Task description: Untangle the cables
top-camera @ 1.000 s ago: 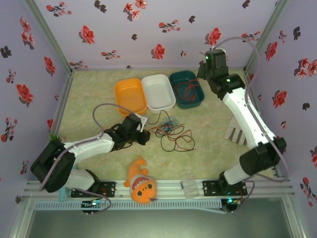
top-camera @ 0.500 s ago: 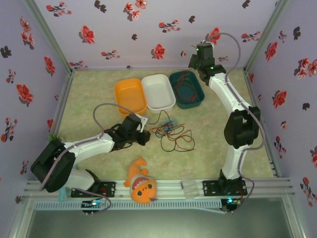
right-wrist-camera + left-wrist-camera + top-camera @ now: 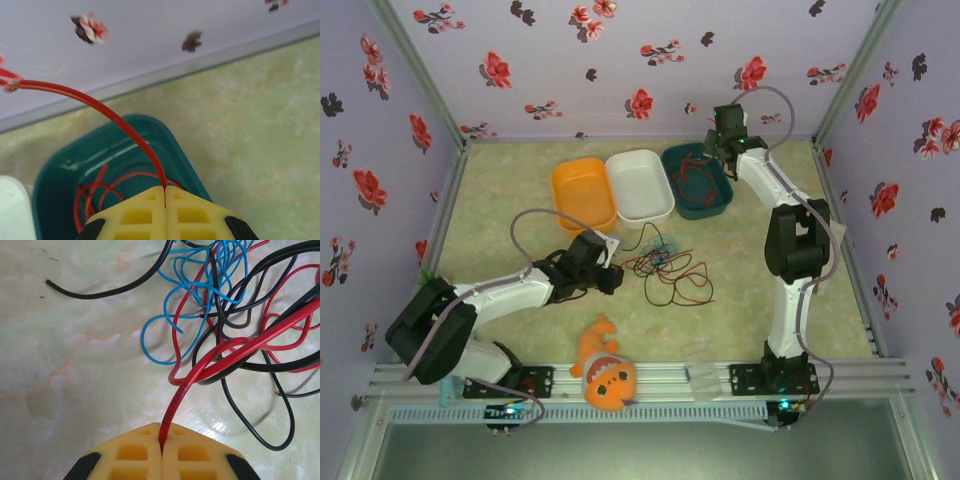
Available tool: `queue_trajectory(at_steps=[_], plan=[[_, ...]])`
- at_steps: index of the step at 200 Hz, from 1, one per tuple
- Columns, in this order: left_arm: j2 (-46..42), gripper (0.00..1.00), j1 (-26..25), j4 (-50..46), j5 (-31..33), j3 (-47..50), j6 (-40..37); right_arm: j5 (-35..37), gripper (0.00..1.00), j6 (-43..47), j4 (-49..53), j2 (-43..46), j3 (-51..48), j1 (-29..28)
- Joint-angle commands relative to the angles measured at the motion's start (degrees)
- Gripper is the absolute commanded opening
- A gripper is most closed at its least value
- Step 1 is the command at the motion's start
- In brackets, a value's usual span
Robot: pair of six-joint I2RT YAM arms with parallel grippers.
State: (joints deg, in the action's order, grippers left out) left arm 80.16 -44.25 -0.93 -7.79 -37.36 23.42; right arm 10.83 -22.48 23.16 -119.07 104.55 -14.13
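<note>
A tangle of red, black and light blue cables [image 3: 665,265] lies mid-table. My left gripper [image 3: 613,277] sits at its left edge. In the left wrist view that gripper [image 3: 161,440] is shut on a red cable [image 3: 240,347], which runs up into loops of black cable [image 3: 100,292] and light blue cable [image 3: 165,320]. My right gripper [image 3: 718,148] hangs over the back edge of the teal bin [image 3: 715,205]. Seen from the right wrist, it [image 3: 165,192] is shut on another red cable [image 3: 115,117], whose coils lie inside the teal bin [image 3: 55,180].
An orange bin [image 3: 584,192] and a white bin [image 3: 640,185] stand left of the teal one. An orange plush fish [image 3: 605,370] lies near the front rail. Flowered walls close in the back and both sides.
The right arm has swung from the right side toward the back wall and folded up, bringing its gripper down over the teal bin. The left arm and the tangle have not moved.
</note>
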Motion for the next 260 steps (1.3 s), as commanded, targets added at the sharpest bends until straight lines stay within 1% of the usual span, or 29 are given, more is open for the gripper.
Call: queue_trajectory(at_steps=[1,37,72,115,132,172,198,221,247,260], plan=[[0.78,0.0,-0.05,-0.39,-1.09,-1.59,-1.62,-0.75,0.0,0.17,6.22,-0.71,-0.56,0.23],[1.27,0.0,-0.12,-0.3,-1.35,-2.01,-1.62,0.2,0.0,0.2,12.99,-1.15,-1.05,0.17],[1.84,0.0,-0.05,-0.39,-1.59,-2.58,-1.62,0.07,0.0,1.78,15.82,-2.31,-0.68,0.16],[2.08,0.0,-0.05,-0.39,-1.81,-2.75,-1.45,-0.31,0.0,5.17,18.83,-5.73,2.67,-0.57],[2.16,0.0,-0.06,-0.48,-1.81,-2.89,-1.46,0.68,0.0,6.56,20.26,-7.24,4.75,-1.2],[2.37,0.0,-0.07,-0.53,-1.79,-2.99,-1.45,5.85,0.0,9.44,22.04,-10.86,9.81,-3.09],[2.35,0.0,-0.05,-0.57,-1.79,-3.07,-1.53,6.77,0.0,10.41,22.35,-12.97,12.93,-3.74],[2.19,0.0,-0.07,-0.48,-1.73,-3.07,-1.56,6.79,0.08,11.0,23.0,-15.05,16.34,-3.74],[2.01,0.0,-0.06,-0.65,-1.79,-3.22,-1.53,6.51,0.26,12.01,25.32,-17.29,21.09,-3.72],[1.76,0.0,-0.06,-0.7,-1.79,-3.22,-1.62,6.37,0.29,12.26,26.08,-17.42,22.28,-3.76]])
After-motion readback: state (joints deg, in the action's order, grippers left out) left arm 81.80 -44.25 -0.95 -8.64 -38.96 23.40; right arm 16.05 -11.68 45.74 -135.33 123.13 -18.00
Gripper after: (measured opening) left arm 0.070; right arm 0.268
